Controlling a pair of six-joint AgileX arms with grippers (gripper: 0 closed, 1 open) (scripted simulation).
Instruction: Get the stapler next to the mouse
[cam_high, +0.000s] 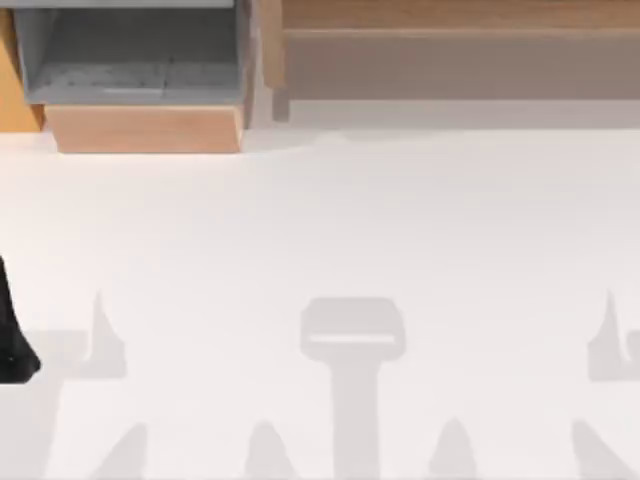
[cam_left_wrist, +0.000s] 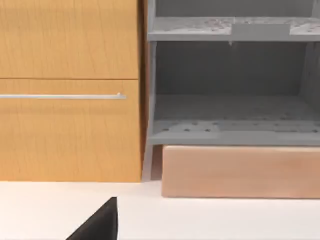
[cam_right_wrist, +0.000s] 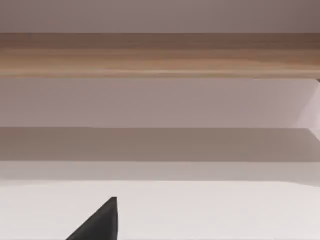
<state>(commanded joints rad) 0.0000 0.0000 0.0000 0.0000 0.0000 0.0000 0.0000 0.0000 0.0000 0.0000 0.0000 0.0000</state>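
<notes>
We are viewing a white table (cam_high: 320, 220), a wooden shelf (cam_high: 450, 15) at far right and a grey rack (cam_high: 130, 60) at far left. The left gripper (cam_left_wrist: 100, 225) is facing the rack and the right gripper (cam_right_wrist: 100, 222) the shelf. Both grippers are empty, and we cannot tell the stapler's place.

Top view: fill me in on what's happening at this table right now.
Nothing is being handled yet. The white table lies bare in front of a grey shelf unit on a wooden base at the back left, with a long wooden shelf at the back right. A dark part of the left arm sits at the table's left edge. The left wrist view faces a wooden drawer front.
</notes>
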